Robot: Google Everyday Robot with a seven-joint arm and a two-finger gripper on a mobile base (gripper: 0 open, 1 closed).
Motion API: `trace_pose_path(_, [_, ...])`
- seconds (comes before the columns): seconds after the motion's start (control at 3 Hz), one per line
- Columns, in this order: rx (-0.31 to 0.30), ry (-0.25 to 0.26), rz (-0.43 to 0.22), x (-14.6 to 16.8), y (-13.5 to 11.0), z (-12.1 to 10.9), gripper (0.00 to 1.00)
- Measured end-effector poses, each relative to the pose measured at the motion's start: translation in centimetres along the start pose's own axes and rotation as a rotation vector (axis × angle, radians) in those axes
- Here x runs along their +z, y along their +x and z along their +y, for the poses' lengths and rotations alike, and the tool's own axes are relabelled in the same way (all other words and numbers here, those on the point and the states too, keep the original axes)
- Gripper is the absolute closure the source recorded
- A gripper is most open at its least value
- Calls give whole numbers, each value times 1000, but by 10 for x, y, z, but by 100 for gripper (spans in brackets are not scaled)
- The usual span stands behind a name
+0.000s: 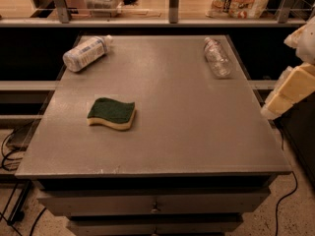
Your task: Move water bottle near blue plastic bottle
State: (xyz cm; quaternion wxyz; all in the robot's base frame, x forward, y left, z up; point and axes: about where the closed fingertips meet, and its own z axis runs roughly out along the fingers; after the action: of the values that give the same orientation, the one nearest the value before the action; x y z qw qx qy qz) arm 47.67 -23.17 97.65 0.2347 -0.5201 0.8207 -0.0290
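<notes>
While my gripper hangs at the right edge, its state unclear to me, the water bottle lies up-left of it, lengthwise top-to-bottom, well apart from the blue bottle upper left.

Cream pincer right of grey table

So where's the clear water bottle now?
In the camera view the water bottle lies at the far right of the table, opposite the blue plastic bottle at far left; the gripper hangs past the table's right edge.
</notes>
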Motion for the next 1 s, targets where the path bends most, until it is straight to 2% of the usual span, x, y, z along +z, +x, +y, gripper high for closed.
trace_pose_path(0.33, [89,66,-81,11,-3,-36,0])
trace_pose_path(0.67, [88,77,-90,13,-6,-39,0])
trace_pose_path(1.0, [114,64,-80,22,-5,-41,0])
